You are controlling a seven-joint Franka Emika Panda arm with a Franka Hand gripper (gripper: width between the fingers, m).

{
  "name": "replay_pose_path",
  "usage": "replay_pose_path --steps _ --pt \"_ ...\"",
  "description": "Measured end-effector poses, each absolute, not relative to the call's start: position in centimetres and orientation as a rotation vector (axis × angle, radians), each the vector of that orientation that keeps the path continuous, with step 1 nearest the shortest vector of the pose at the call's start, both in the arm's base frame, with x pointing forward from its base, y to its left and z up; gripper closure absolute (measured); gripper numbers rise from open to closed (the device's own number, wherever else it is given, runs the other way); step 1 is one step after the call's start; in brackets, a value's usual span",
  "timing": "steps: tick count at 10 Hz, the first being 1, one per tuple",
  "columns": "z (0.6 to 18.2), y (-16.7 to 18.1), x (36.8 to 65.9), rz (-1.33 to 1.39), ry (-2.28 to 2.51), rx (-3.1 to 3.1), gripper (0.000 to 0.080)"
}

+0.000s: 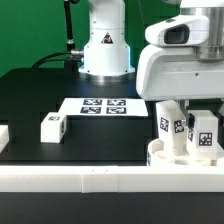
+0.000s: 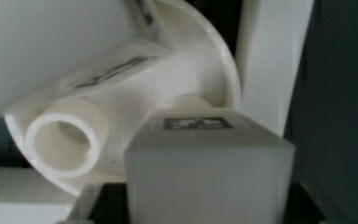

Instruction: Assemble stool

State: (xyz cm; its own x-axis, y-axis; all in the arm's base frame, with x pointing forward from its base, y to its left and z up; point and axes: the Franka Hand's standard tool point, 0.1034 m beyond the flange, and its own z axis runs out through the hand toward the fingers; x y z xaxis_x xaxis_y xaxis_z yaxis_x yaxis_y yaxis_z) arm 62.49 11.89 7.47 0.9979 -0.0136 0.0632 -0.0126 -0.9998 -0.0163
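The round white seat (image 1: 160,155) lies at the exterior view's lower right, against the front rail. One tagged leg (image 1: 168,125) stands up from it. My gripper (image 1: 203,118) is right above the seat, shut on a second tagged leg (image 1: 205,138) that it holds upright on the seat. In the wrist view this leg (image 2: 202,165) fills the gap between my dark fingers (image 2: 108,200), with the gripper (image 2: 208,212) closed on its sides. Behind it show the seat disc (image 2: 185,60), the other leg (image 2: 60,140) and an empty round socket of the seat. A third leg (image 1: 53,126) lies loose on the table at the left.
The marker board (image 1: 100,105) lies flat mid-table in front of the robot base (image 1: 105,50). A long white rail (image 1: 80,180) runs along the front edge. A white rail end (image 1: 3,135) sits at the far left.
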Motion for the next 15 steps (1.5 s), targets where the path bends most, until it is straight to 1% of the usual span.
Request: replay_pose_path --steps 6,11,15 --pt "7.45 12.0 62.47 -0.068 0.919 -2.935 0.0461" --pt "7.38 12.36 62.54 0.022 1.884 -2.317 0.0461" --pt "7.34 12.7 62.72 0.107 2.337 -1.814 0.0461"
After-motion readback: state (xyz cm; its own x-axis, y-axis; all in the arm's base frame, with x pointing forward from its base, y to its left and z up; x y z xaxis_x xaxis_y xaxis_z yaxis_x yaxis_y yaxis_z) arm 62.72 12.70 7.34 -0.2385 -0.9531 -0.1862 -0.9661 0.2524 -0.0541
